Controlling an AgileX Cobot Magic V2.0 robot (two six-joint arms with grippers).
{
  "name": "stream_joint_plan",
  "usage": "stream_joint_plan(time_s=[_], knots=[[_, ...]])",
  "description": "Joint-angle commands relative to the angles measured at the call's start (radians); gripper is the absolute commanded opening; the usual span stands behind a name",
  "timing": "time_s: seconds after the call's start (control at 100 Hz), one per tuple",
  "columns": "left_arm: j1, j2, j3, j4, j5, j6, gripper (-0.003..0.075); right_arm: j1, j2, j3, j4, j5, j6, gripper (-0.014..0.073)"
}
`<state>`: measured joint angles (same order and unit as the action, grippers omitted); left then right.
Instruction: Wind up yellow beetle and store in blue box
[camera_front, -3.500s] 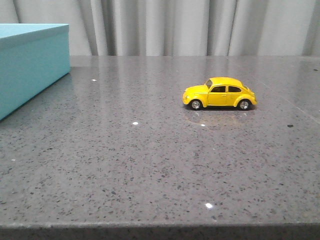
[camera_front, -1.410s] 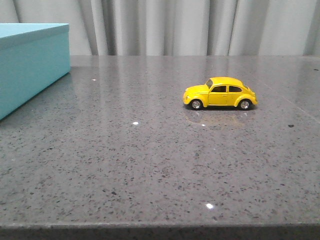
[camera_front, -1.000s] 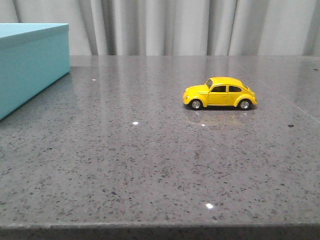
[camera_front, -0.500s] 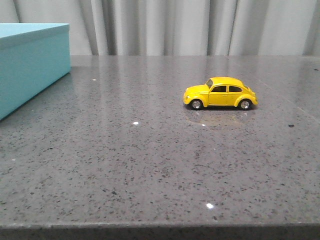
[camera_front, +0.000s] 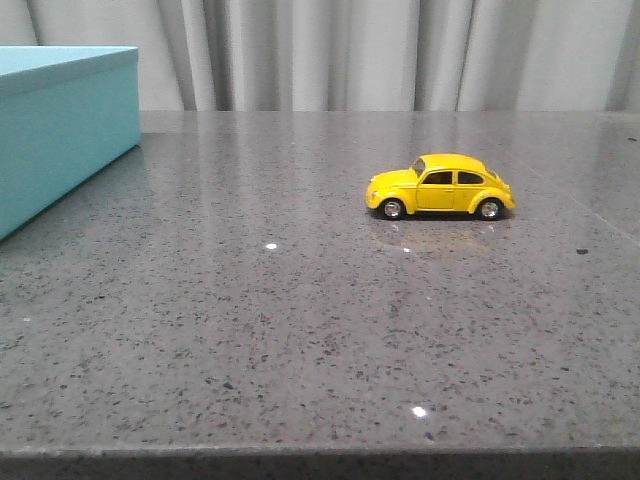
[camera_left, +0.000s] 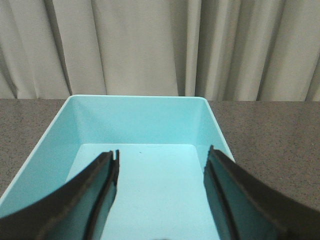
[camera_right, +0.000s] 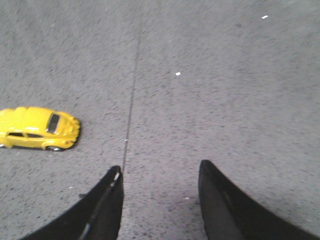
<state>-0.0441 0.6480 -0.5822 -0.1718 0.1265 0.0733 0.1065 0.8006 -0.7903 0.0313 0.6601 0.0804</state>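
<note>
The yellow beetle (camera_front: 440, 187) stands on its wheels on the grey speckled table (camera_front: 300, 330), right of centre, side-on with its nose to the left. It also shows in the right wrist view (camera_right: 39, 129), off to one side of my right gripper (camera_right: 160, 167), which is open, empty and above bare table. The blue box (camera_front: 60, 125) stands at the table's far left, cut by the frame edge. In the left wrist view my left gripper (camera_left: 161, 152) is open and empty above the blue box's (camera_left: 145, 120) open, empty inside. Neither gripper shows in the front view.
Grey pleated curtains (camera_front: 350, 55) hang behind the table. The table's front edge (camera_front: 320, 452) runs along the bottom of the front view. A thin seam (camera_right: 132, 90) runs through the tabletop near the car.
</note>
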Motion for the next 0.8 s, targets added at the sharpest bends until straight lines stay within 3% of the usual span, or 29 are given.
stream_joint_plan(time_s=[0.0,0.23,0.47,0.79], knots=[[0.001,0.004,-0.037,-0.013,-0.080,0.000,0.0368,0.035,0.071,-0.089,0.003,-0.025,-0.001,0.0371],[0.001,0.004,-0.037,-0.014,-0.065,0.000,0.0368,0.123,0.259,-0.268,0.005,0.089,0.023,0.0388],[0.001,0.004,-0.037,-0.014,-0.065,0.000,0.0368,0.213,0.462,-0.440,0.005,0.239,0.090,0.0567],[0.001,0.004,-0.037,-0.014,-0.065,0.000,0.0368,0.318,0.697,-0.679,0.005,0.397,0.282,0.0571]])
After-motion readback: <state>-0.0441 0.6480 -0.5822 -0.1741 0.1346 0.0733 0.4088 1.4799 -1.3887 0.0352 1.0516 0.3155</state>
